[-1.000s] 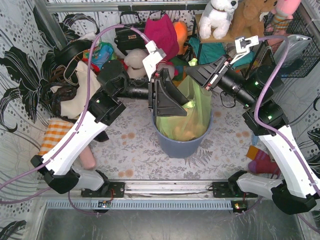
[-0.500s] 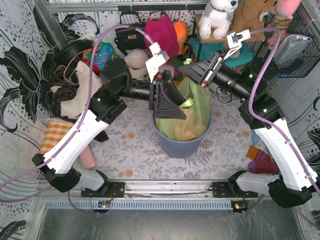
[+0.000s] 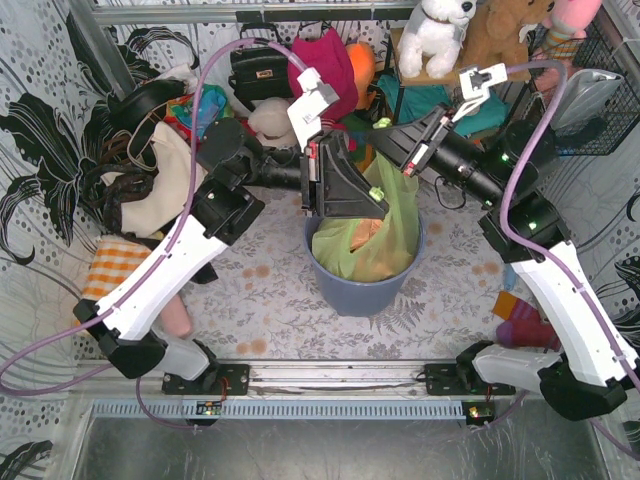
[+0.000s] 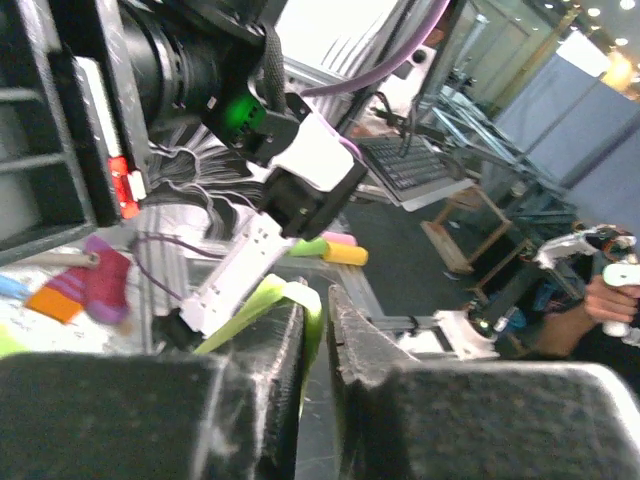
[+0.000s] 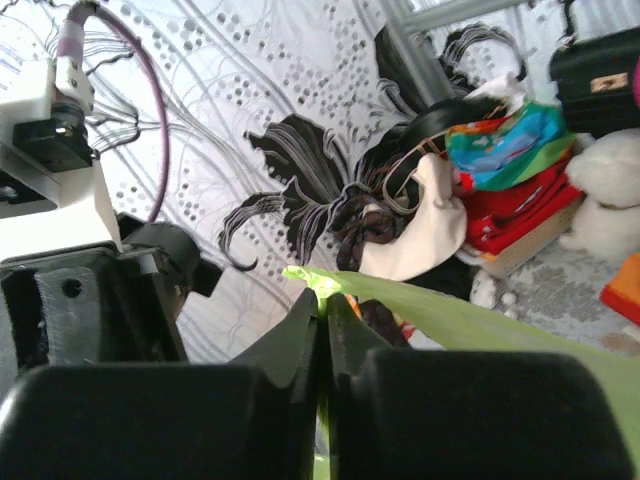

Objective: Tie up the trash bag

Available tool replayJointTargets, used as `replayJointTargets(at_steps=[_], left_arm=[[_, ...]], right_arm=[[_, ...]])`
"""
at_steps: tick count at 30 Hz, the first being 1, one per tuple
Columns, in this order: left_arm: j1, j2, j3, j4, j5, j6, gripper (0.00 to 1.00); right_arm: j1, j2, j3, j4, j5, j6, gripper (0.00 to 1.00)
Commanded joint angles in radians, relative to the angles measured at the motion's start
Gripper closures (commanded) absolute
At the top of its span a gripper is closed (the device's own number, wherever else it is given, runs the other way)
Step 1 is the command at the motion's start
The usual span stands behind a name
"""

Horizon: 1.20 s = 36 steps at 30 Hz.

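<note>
Top external: paper-filled trash bag point(image 3: 395, 215) in bin point(image 3: 365, 292), left pincer point(image 4: 315, 300) and right pincer point(image 5: 322, 300) tight on its rim.

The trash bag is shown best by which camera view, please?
The top external view: it shows most of the trash bag, standing in the bin. Each wrist view shows only a pinched strip of its green rim.
</note>
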Motion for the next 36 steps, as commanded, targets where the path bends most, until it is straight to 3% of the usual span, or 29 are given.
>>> replayJointTargets(at_steps=[1, 7, 13, 17, 22, 25, 28, 36], left_arm=[[-0.005, -0.084, 0.005, -0.081, -0.146, 0.124, 0.86], [0.0, -0.237, -0.009, -0.332, -0.585, 0.293, 0.94], [-0.001, -0.348, -0.053, -0.422, -1.059, 0.353, 0.99], [-0.001, -0.307, 0.028, -0.439, -1.088, 0.393, 0.99], [0.0, -0.193, 0.263, -0.508, -1.061, 0.441, 0.98], [0.0, -0.179, 0.308, -0.501, -1.061, 0.454, 0.98], [0.001, -0.184, 0.273, -0.523, -1.076, 0.463, 0.98], [0.004, -0.292, -0.019, -0.444, -1.191, 0.431, 0.97]], right_arm=[[0.0, -0.111, -0.07, 0.085, 0.145, -0.009, 0.99], [0.0, -0.221, -0.158, 0.087, 0.297, -0.048, 1.0], [0.0, -0.195, -0.17, 0.11, 0.217, -0.054, 1.0], [0.0, -0.111, -0.081, 0.118, 0.126, -0.068, 1.0], [0.0, -0.01, 0.11, 0.098, 0.117, -0.082, 1.0], [0.0, 0.013, 0.171, 0.099, 0.114, -0.097, 1.0], [0.0, -0.003, 0.124, 0.114, 0.122, -0.092, 1.0], [0.0, -0.095, -0.16, 0.204, 0.167, -0.03, 1.0]])
